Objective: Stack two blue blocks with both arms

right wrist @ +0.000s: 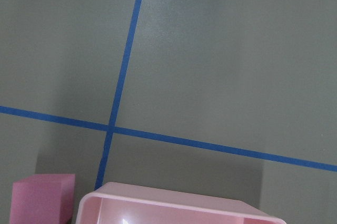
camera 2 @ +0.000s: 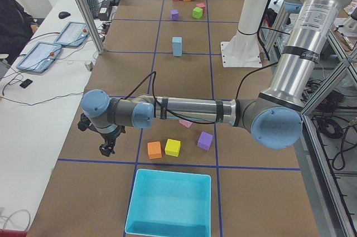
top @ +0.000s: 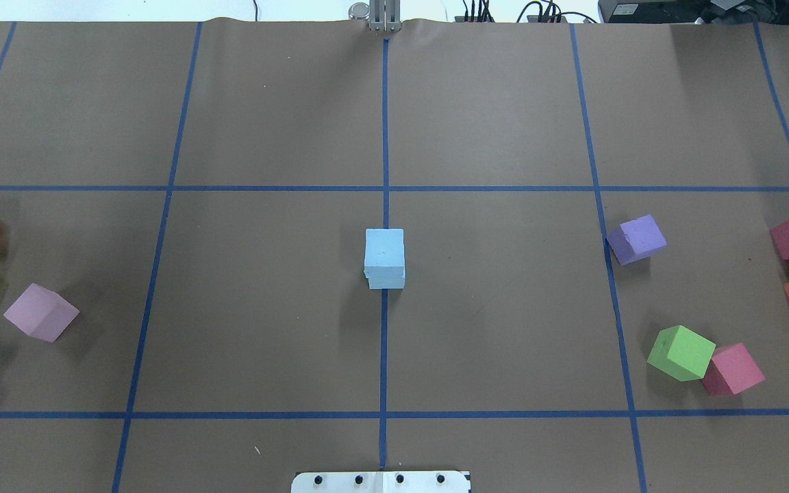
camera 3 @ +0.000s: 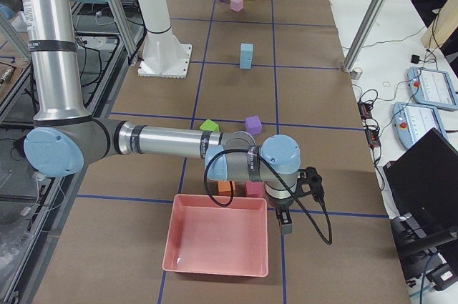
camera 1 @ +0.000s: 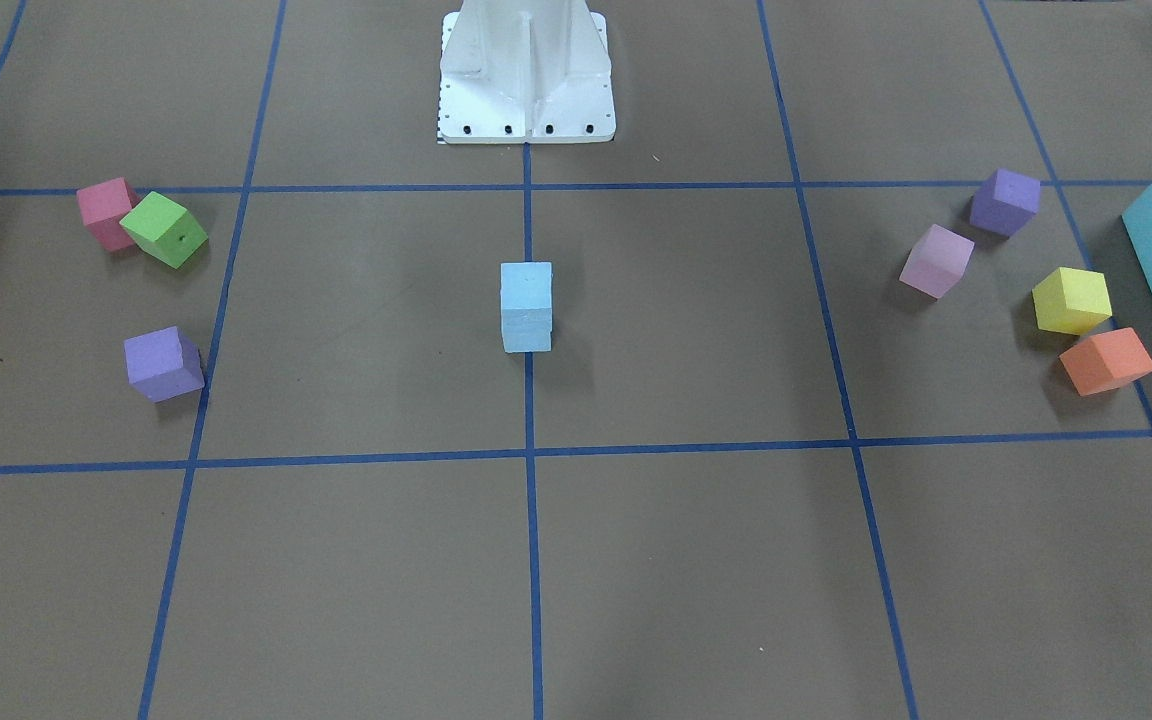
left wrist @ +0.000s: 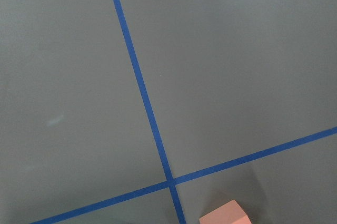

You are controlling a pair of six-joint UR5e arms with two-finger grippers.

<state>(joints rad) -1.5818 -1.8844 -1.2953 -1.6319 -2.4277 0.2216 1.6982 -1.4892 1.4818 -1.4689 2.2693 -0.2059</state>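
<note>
**Fig. The table read from each end inward.**

Nearest, at the left end, the left arm's black two-finger gripper (camera 2: 105,149) hangs pointing down over bare brown paper. It is near a small orange foam cube (camera 2: 154,149) and the large turquoise plastic tray (camera 2: 167,206). At the opposite end, the right arm's black two-finger gripper (camera 3: 285,222) hangs in the same way just beside a corner of the shallow pink plastic tray (camera 3: 215,241). Both pairs of fingers are parted. Only the side views show them, and neither wrist camera catches a fingertip.

Farther in, at mid-table, the two pale sky-blue foam cubes (camera 1: 526,308) stand one upon the other on the central blue tape line (top: 385,137). The column lies well apart from both grippers, inward along the table from each. Neither arm is evidently the nearer. Its long axis is vertical. The upper cube (camera 1: 526,285) sits squarely on the lower cube (camera 1: 526,338), with side faces nearly flush and no visible lean.

Judged from this, the stack is built. Any further reach would have to travel inward towards the centre.
</note>
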